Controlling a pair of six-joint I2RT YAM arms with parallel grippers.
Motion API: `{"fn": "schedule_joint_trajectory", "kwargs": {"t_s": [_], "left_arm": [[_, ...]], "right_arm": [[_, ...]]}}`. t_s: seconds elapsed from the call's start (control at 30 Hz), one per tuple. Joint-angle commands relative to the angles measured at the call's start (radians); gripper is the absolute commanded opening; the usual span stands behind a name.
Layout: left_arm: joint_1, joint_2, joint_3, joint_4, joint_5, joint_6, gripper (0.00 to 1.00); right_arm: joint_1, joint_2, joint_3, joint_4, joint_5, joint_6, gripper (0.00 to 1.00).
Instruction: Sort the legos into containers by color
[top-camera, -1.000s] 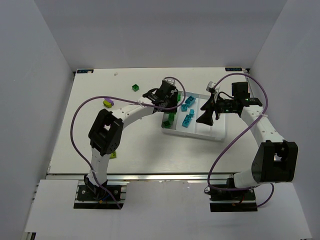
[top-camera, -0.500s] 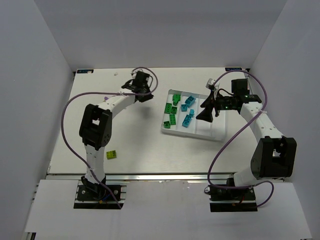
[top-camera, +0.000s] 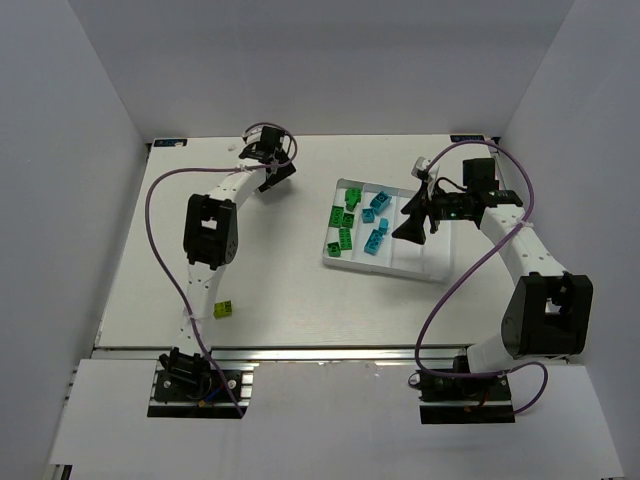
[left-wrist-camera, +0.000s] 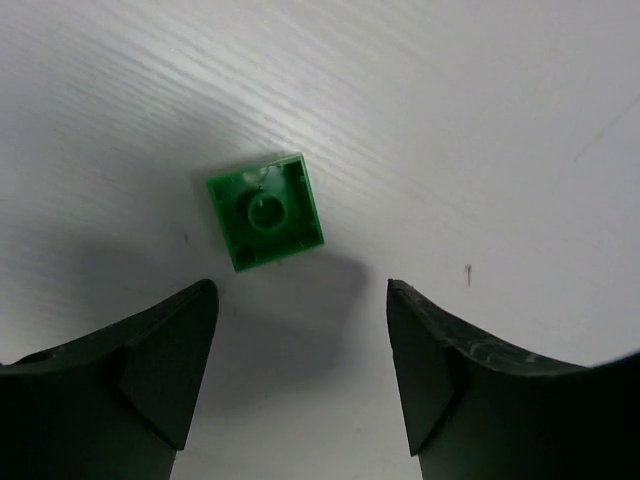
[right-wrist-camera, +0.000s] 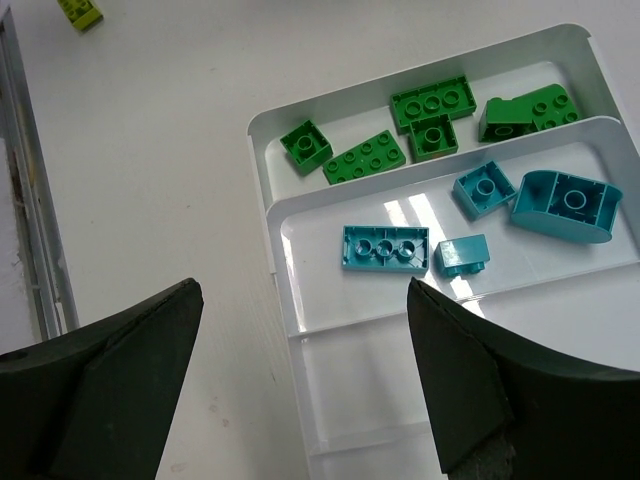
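A dark green lego (left-wrist-camera: 265, 210) lies hollow side up on the table, just beyond my open, empty left gripper (left-wrist-camera: 300, 288). In the top view the left gripper (top-camera: 282, 172) is at the far middle of the table and hides that lego. The white tray (top-camera: 434, 266) holds several green legos (top-camera: 343, 222) in its left compartment and several cyan legos (top-camera: 376, 222) in the one beside it. My right gripper (top-camera: 408, 232) hovers open and empty over the tray (right-wrist-camera: 285, 300). The green legos (right-wrist-camera: 365, 158) and cyan legos (right-wrist-camera: 385, 247) also show in the right wrist view.
A lime lego (top-camera: 225, 309) lies near the left arm's base and also shows in the right wrist view (right-wrist-camera: 80, 10). The tray's two right compartments (right-wrist-camera: 400, 380) hold nothing. White walls enclose the table.
My left arm has swung from over the tray's left side to the far middle of the table, over the loose green lego. The right gripper has shifted only slightly.
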Motion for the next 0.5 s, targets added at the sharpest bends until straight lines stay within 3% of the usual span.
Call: {"fn": "schedule_joint_trajectory", "kwargs": {"t_s": [0.0, 0.2, 0.47], "left_arm": [[0.023, 0.001, 0.060, -0.044, -0.059, -0.008, 0.80], [0.037, 0.030, 0.071, -0.002, -0.074, 0.018, 0.78], [0.057, 0.097, 0.118, 0.001, -0.046, 0.016, 0.66]], "right_arm": [[-0.003, -0.024, -0.009, 0.032, -0.006, -0.002, 0.88], [-0.005, -0.024, -0.003, 0.035, -0.001, -0.001, 0.88], [-0.009, -0.038, -0.004, 0.038, 0.011, 0.007, 0.88]]}}
